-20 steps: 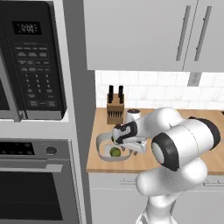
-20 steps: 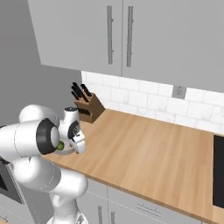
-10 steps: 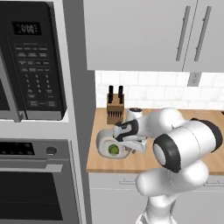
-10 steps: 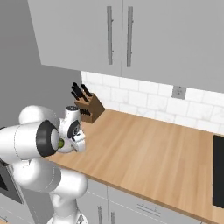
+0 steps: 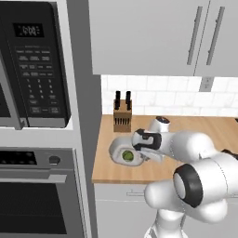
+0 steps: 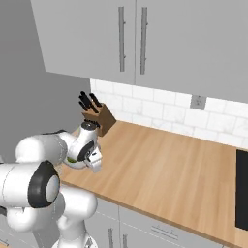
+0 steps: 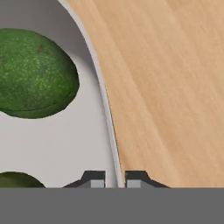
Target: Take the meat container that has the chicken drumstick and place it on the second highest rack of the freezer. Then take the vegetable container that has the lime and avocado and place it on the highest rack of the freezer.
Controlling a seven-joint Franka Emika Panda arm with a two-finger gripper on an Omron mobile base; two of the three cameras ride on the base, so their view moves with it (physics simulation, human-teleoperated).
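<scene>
Wood counter (image 5: 139,172) right of the oven column (image 5: 42,116), white uppers (image 6: 145,43) above. Knife block (image 5: 122,118) at the far left corner against the tile. Pale container (image 5: 117,148) held just above the counter's left end, near of the block. Avocado (image 7: 33,74) inside it, dark green; lime (image 7: 17,180) just beside, mostly cut off in the hand view. Gripper (image 7: 114,178) clamped on the container's rim, one finger inside, one outside over bare wood.
</scene>
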